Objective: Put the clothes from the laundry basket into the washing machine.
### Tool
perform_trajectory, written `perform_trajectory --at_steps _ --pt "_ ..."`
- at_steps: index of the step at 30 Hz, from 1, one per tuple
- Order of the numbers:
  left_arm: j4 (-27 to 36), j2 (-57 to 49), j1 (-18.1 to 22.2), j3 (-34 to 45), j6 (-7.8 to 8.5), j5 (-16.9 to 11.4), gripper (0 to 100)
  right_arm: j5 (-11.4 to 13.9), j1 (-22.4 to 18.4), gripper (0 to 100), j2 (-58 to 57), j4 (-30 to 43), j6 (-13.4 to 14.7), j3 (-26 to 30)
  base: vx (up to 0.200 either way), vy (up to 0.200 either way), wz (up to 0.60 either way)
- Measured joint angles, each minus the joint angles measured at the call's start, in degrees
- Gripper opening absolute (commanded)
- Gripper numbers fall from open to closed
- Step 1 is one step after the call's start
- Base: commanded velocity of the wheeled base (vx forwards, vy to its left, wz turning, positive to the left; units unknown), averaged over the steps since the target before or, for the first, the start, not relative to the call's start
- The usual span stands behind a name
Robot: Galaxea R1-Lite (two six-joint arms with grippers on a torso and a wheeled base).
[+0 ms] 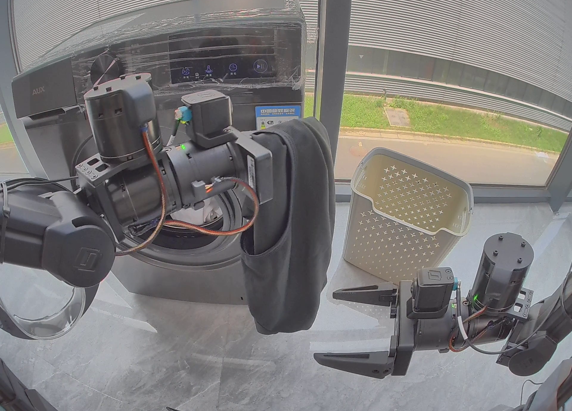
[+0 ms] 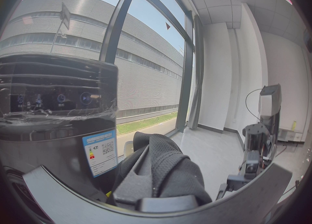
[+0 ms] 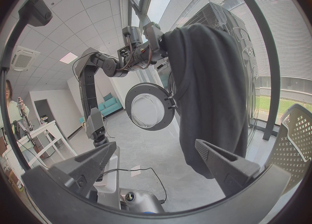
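Observation:
A dark grey garment [image 1: 295, 233] hangs from my left gripper [image 2: 155, 164], which is shut on it; the cloth hangs from between the fingers [image 2: 135, 179]. It hangs in front of the grey washing machine [image 1: 232, 63], just right of the drum opening [image 1: 199, 224]. The round glass door [image 1: 42, 314] stands swung open at the lower left. The cream laundry basket [image 1: 387, 245] stands on the floor to the right, tilted, and looks empty inside. My right gripper [image 1: 336, 329] is open low in front of the basket, holding nothing; its fingers [image 3: 94, 161] point towards the garment [image 3: 208, 98].
Grey tiled floor [image 1: 196, 364] stretches in front of the machine. A dark window post [image 1: 333, 42] rises between machine and basket, with glass behind. A white table [image 3: 35, 137] and a person stand far back in the room.

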Motion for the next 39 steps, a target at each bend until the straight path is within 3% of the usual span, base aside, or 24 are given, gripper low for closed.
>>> perform_trajectory --at_steps 4,7,13,21,24,31,39 --pt "0.0 1.1 -2.1 -2.6 -2.41 1.3 0 -0.7 0.4 100 0.9 0.0 0.0 -1.5 0.0 0.0 0.0" --pt "0.0 1.4 -3.4 -4.2 -3.25 1.5 0 -3.3 -1.2 100 1.6 0.0 0.0 -2.1 0.0 0.0 0.0" --pt "0.4 1.0 -5.0 -6.1 -3.66 1.6 0 -9.0 -8.5 100 2.8 0.0 0.3 -4.1 0.0 0.0 0.0" --pt "0.5 -0.4 -6.8 -6.9 -3.6 1.3 0 -11.7 -15.5 100 3.1 0.0 0.3 -5.7 0.0 0.0 0.0" --pt "0.6 -1.2 -7.7 -7.1 -3.6 1.1 0 -9.8 -16.3 100 3.1 0.0 -0.2 -5.9 0.0 0.0 0.0" --pt "0.7 -2.7 -9.4 -7.3 -3.57 1.0 0 0.6 -15.7 100 3.1 0.0 -5.3 -6.5 0.0 0.0 0.0" --pt "1.9 -4.5 -12.0 -6.7 -3.57 0.9 0 2.5 -14.6 100 3.4 0.0 -5.9 -12.5 0.0 0.0 0.0"
